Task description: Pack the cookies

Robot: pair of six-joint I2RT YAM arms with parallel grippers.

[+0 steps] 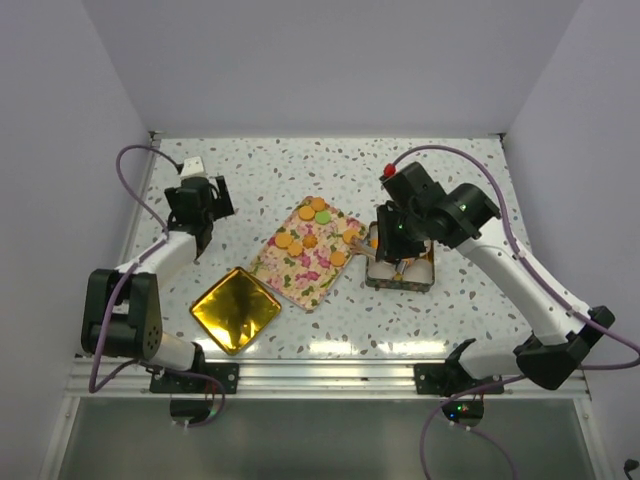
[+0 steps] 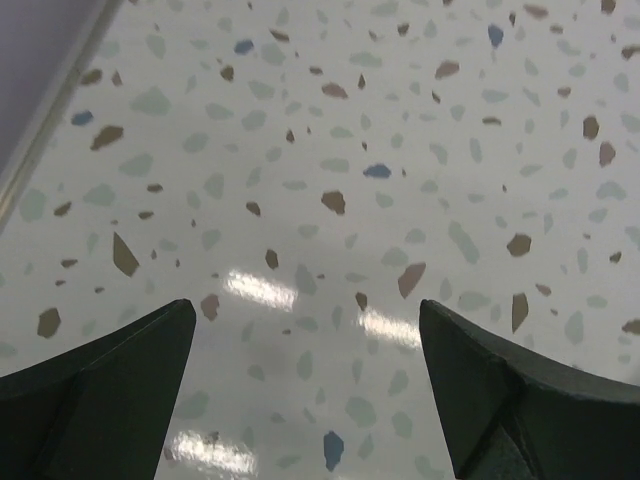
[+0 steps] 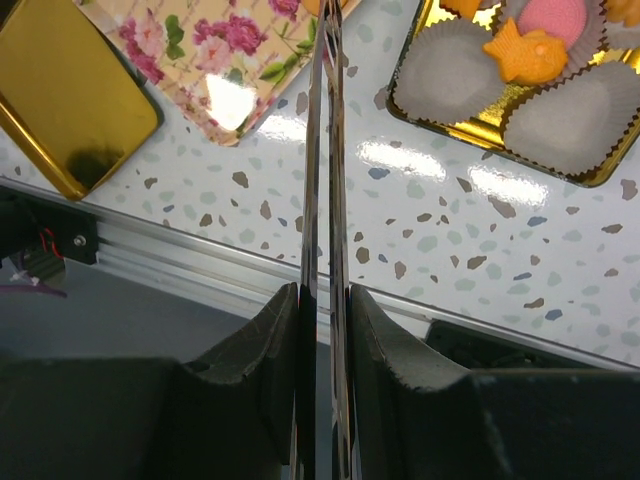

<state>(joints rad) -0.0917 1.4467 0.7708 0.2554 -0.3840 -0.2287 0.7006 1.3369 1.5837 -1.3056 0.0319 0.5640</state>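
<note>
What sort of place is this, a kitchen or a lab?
Most likely a robot test booth, not a kitchen: a left arm and right arm bolted to a speckled table, blank walls around it, and the right claw gripping tongs near cookies.

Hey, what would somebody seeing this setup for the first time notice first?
The floral tray in the middle of the table, dotted with orange and green cookies, stands out, with a shiny gold tray nearer the left arm. The right pincer clamps long metal tongs beside a gold tin of white paper cups, one holding a fish-shaped orange cookie.
</note>
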